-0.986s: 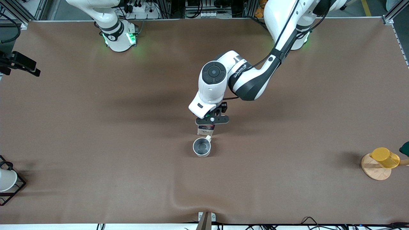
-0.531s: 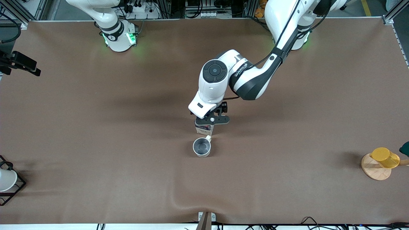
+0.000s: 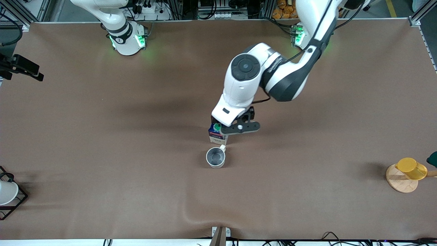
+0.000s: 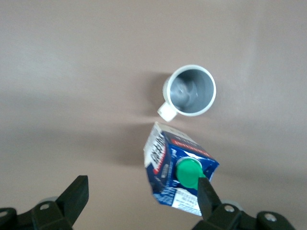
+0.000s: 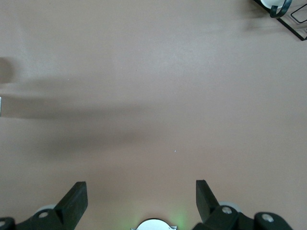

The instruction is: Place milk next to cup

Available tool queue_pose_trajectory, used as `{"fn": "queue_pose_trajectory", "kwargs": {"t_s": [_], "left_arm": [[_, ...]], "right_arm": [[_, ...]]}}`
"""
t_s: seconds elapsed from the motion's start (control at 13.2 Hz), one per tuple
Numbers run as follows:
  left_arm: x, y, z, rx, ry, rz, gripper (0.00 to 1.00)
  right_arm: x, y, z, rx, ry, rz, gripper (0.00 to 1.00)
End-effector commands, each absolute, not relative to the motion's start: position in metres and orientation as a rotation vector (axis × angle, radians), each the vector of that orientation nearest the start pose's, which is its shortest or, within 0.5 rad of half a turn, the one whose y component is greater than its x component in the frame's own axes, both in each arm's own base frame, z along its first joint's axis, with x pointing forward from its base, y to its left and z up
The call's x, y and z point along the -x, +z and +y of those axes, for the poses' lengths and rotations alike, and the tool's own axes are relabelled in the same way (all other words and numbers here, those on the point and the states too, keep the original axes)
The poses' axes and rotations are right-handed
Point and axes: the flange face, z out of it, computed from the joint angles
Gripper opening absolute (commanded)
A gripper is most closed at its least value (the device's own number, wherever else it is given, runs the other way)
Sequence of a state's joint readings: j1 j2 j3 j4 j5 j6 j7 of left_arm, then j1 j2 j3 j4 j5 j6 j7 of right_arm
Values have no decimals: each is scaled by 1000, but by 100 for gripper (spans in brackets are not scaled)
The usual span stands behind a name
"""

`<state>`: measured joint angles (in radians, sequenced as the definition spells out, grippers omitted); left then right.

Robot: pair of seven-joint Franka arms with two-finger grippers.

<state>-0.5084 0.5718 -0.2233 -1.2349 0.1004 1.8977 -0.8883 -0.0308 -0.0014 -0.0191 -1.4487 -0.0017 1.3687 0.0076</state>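
Observation:
The milk, a dark blue carton with a green cap, stands upright on the brown table. It is just farther from the front camera than the cup, close by the cup's handle. My left gripper is open and empty, above the table beside the milk, toward the left arm's end. The left wrist view shows the milk and the cup below my left gripper, with one fingertip over the carton's edge. My right gripper is open over bare table; this arm waits.
A yellow cup sits on a round wooden stand at the left arm's end. A white cup in a black wire frame stands at the right arm's end and shows in the right wrist view. The cloth ripples near the front edge.
My left gripper has let go of the milk, risen, and shifted toward the left arm's end. The carton's green cap now shows. The milk and cup have not moved.

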Motion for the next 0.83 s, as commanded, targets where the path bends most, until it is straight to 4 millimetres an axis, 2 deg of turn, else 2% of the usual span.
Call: {"fn": "queue_pose_trajectory", "kwargs": {"t_s": [0.0,0.15,0.3,0.45,0.76], "left_arm": [[-585,531,-374,3191,-167,-423,100],[-590,554,-333,3156,-156,-414,100],[-603,573,-273,3130,-127,-370,100],[-609,585,-222,3104,-76,-326,100],[-607,603,-150,3070,19,-271,100]], "right_arm": [[-532,671,-26,3123,122,70,100],[-532,671,-26,3123,122,70,100],[-532,672,-26,3123,119,70,100],[-532,672,-24,3123,119,68,100],[-531,672,-24,3123,129,65,100]]}}
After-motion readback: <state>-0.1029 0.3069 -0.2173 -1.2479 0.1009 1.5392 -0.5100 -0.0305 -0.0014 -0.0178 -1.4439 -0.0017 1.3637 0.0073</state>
